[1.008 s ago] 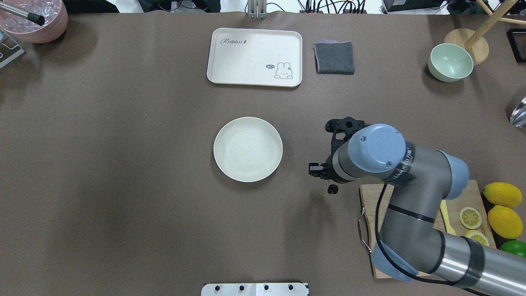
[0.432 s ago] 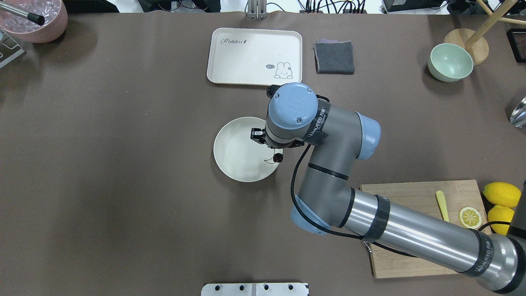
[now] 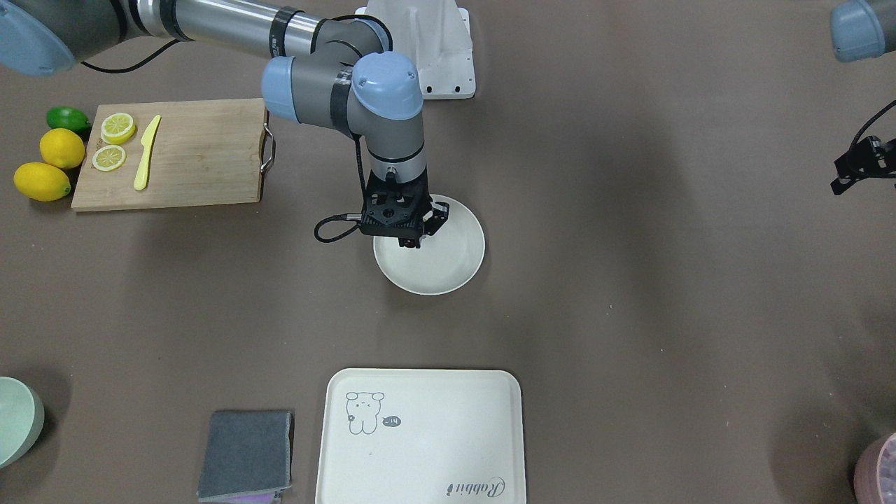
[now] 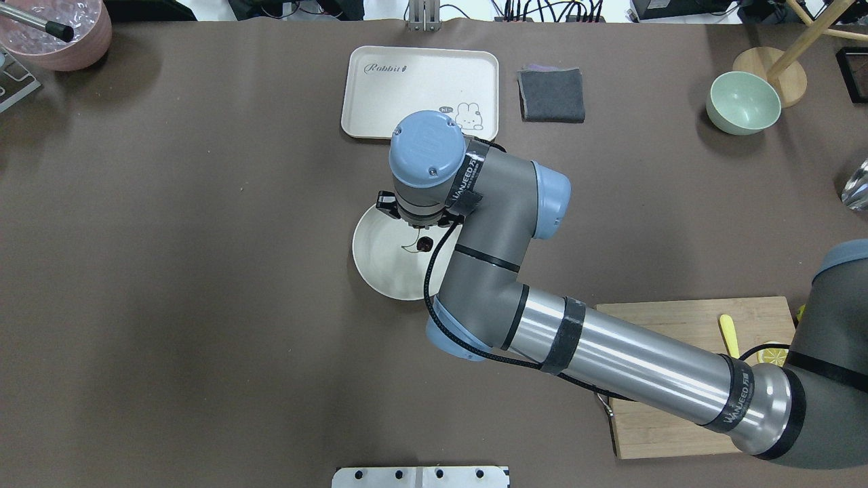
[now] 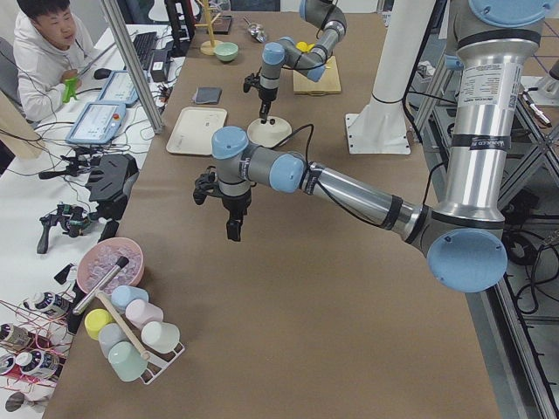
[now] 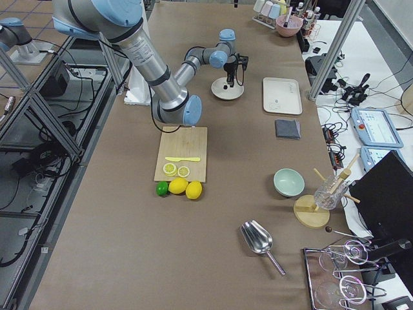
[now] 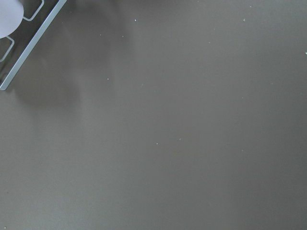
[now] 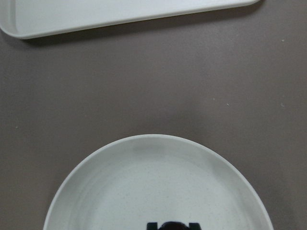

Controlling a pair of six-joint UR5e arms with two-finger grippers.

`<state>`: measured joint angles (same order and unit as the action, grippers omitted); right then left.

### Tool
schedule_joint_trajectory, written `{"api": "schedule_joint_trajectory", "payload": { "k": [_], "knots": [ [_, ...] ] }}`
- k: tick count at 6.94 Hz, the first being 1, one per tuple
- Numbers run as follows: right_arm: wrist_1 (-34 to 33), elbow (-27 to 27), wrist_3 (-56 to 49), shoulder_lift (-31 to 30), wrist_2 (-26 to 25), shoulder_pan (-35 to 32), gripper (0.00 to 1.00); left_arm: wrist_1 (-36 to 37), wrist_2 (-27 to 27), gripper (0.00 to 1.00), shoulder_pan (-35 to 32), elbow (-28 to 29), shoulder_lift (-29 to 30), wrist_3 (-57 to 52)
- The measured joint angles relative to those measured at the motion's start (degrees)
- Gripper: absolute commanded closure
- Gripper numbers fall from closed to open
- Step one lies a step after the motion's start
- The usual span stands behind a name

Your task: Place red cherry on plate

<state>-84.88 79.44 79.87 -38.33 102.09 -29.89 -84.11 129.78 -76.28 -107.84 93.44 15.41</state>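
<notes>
The plate (image 4: pixel 386 268) is a round cream dish at the table's middle. My right gripper (image 3: pixel 409 240) points down over its inner part, on the side nearer the robot. It is shut on the red cherry (image 4: pixel 424 244), a pair of dark maroon cherries with thin pale stems trailing left. In the right wrist view the fingertips (image 8: pixel 152 225) pinch the dark cherries (image 8: pixel 172 226) just above the plate (image 8: pixel 144 182). My left gripper (image 5: pixel 233 229) hangs over bare table far to the left; I cannot tell whether it is open or shut.
Beyond the plate lies a cream tray (image 4: pixel 407 81), with a grey cloth (image 4: pixel 551 95) and a green bowl (image 4: pixel 742 103) to its right. A cutting board (image 3: pixel 189 154) with lemon slices and a yellow knife, plus lemons (image 3: pixel 61 148), is near right. A person (image 5: pixel 44 52) sits aside.
My right arm swung from beside the cutting board leftward and away from the robot, carrying the cherries to above the plate. The cherries left the table.
</notes>
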Motion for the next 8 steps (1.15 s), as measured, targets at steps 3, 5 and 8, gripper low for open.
{"api": "schedule_joint_trajectory", "payload": {
  "k": [3, 5, 8],
  "knots": [
    [-0.15, -1.36, -0.65, 0.97, 0.25, -0.18, 0.00, 0.08, 0.03, 0.02, -0.07, 0.96, -0.16, -0.05],
    [-3.28, 2.70, -5.81, -0.08, 4.01, -3.21, 0.00, 0.30, -0.31, 0.02, -0.91, 1.99, -1.97, -0.61],
    [-10.14, 18.92, -25.06, -13.35, 11.83, -13.51, 0.00, 0.81, -0.14, 0.02, -9.54, 5.01, -6.83, -14.19]
  ]
}}
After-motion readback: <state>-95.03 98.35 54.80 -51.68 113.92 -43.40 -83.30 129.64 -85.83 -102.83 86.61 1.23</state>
